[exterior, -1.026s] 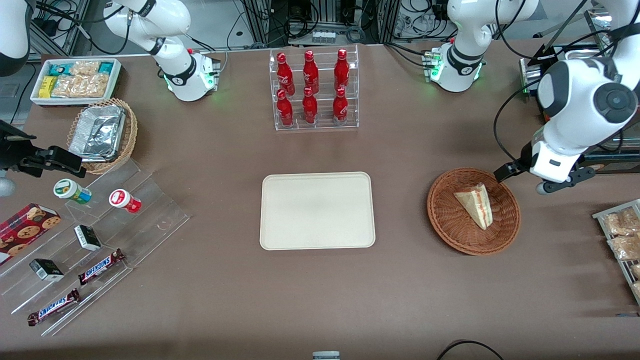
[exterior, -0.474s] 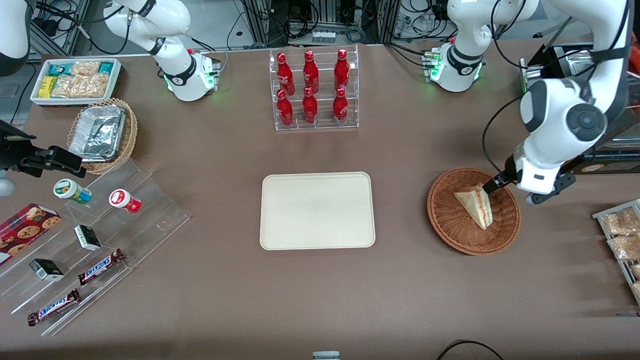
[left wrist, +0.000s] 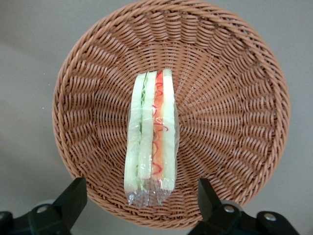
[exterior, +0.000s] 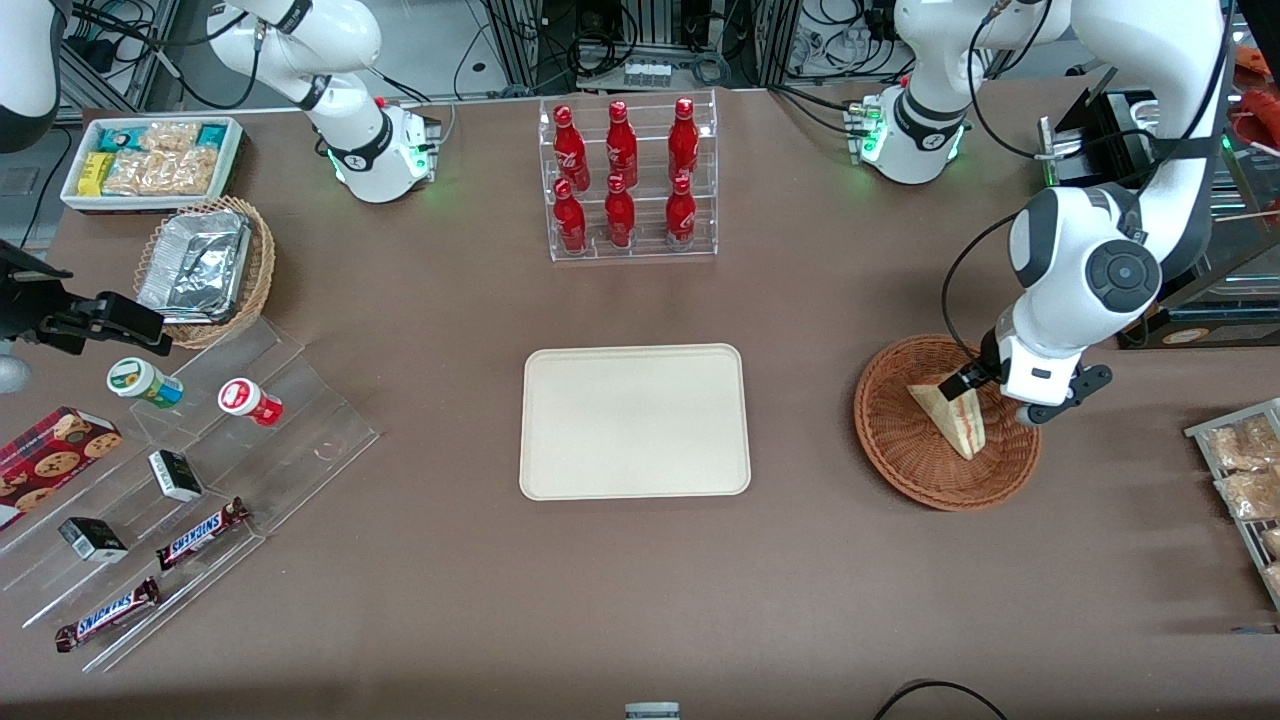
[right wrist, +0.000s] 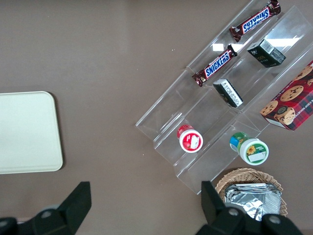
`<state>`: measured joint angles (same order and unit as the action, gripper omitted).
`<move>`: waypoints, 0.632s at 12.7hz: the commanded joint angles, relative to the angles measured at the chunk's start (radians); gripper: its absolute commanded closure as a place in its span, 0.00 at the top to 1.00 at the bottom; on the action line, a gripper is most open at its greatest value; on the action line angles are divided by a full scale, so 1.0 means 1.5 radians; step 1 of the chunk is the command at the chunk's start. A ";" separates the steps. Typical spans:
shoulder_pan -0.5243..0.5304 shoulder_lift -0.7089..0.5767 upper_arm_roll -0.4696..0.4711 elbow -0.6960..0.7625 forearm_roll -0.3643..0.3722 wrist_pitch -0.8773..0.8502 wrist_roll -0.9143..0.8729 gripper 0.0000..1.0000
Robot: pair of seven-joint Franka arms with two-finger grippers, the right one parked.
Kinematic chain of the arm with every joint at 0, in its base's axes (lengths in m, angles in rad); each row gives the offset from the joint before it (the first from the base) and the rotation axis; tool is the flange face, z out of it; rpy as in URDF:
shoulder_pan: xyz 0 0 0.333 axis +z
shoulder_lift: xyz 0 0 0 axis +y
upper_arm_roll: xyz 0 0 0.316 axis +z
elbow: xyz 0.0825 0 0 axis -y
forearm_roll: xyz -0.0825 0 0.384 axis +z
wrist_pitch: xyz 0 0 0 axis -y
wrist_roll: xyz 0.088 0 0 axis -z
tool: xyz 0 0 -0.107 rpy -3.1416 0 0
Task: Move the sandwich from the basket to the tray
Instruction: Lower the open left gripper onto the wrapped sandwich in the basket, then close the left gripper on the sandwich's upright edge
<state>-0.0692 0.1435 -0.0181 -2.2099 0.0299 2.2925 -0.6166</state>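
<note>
So my hand [exterior: 985, 395] is hanging right over the basket [exterior: 900, 450] with its fingers [left wrist: 73, 196] spread wide apart, nothing in them yet. The wrist view shows the two fingers straddling the near tip of the sandwich [left wrist: 150, 137], one on each side with a good gap.

The sandwich sits in the middle of the basket, directly under the hand, standing on a bread face's edge so the cut edge with the red, white and green layers faces up at the wrist camera. Its long axis runs straight away from the hand, and the pinched, wrapped tip points back toward the fingers. In the front view one end sits under the hand and the narrow end points toward the front camera.

What worries me: it looks wrapped in slick film, so if I close too near that thin tip it could squirt out or tip over. Coming down too low, a finger might snag the woven basket wall and drag the whole basket along. Squeezing hard would mash the bread. The tray [exterior: 634, 421] is well apart from the hand, on the bench [exterior: 800, 600] toward the parked arm's end, so a weak grip has plenty of travel to fail on.
</note>
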 commanded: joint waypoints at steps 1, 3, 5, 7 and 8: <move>-0.005 0.022 0.002 -0.001 0.006 0.033 -0.013 1.00; -0.005 0.039 0.002 -0.002 0.005 0.047 -0.013 1.00; -0.004 0.054 0.002 -0.002 0.005 0.059 -0.014 1.00; -0.005 0.066 0.002 -0.014 0.003 0.089 -0.021 1.00; -0.004 0.073 0.002 -0.020 0.004 0.105 -0.029 0.97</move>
<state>-0.0695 0.2415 -0.0181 -2.2170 0.0298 2.4017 -0.6262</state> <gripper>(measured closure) 0.000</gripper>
